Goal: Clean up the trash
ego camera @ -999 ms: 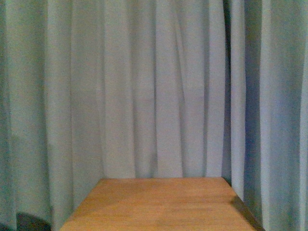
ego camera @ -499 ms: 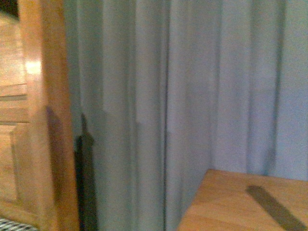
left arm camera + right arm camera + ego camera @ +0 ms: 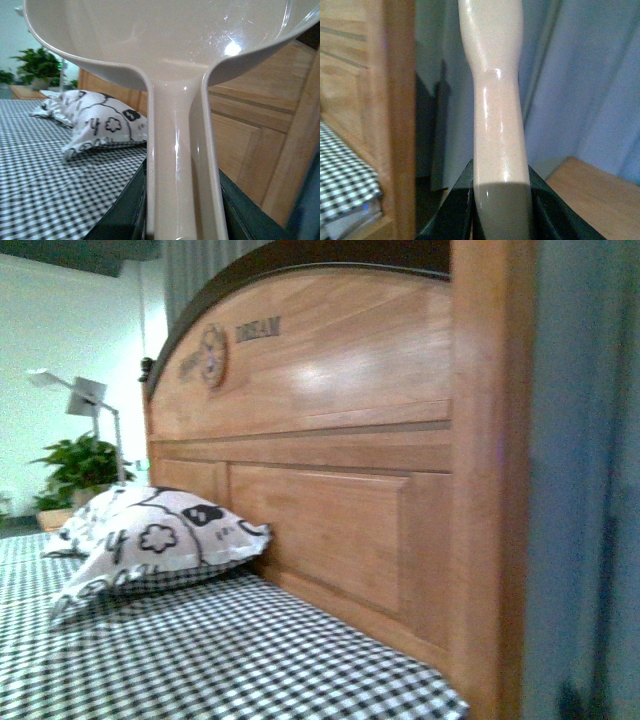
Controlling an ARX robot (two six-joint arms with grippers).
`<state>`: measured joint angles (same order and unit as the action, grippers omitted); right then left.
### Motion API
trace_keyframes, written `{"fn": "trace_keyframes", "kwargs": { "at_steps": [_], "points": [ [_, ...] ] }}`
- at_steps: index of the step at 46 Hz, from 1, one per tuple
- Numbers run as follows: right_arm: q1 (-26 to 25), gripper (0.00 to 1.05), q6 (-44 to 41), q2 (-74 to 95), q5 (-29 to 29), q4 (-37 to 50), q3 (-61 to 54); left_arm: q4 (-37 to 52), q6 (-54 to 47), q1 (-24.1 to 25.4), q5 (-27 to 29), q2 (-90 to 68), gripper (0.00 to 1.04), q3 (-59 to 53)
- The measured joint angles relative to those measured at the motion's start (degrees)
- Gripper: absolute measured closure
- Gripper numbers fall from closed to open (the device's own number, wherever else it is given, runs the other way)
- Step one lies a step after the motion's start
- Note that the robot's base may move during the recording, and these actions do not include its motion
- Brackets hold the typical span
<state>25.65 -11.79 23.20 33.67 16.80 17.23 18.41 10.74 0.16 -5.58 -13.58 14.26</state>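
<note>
The left gripper [image 3: 182, 226] is clamped on the stem of a pale pinkish-beige plastic dustpan [image 3: 165, 45], whose scoop stands beyond its jaws. The right gripper [image 3: 502, 215] grips a glossy pale plastic handle [image 3: 496, 100]. The crumpled white paper trash shows in no view, so searching likely comes first: keep both tools steady, clear of the wooden headboard [image 3: 330, 440] beside them, and scan the checked bedsheet [image 3: 200, 660].

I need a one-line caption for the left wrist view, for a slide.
Left jaws hold a beige dustpan by its handle, near a checked bed with a pillow and wooden headboard.
</note>
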Motion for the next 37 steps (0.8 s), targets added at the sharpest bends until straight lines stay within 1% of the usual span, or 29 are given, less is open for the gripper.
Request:
{"fn": "trace_keyframes", "kwargs": {
  "at_steps": [22,29,37],
  "points": [
    [0.0,0.84,0.0,0.0,0.0,0.0,0.0,0.0,0.1,0.0,-0.2,0.0,0.78,0.0],
    [0.2,0.84,-0.1,0.3,-0.9,0.0,0.0,0.0,0.1,0.1,1.1,0.2,0.78,0.0],
    [0.1,0.84,0.0,0.0,0.1,0.0,0.0,0.0,0.1,0.1,-0.5,0.1,0.78,0.0]
  ]
}}
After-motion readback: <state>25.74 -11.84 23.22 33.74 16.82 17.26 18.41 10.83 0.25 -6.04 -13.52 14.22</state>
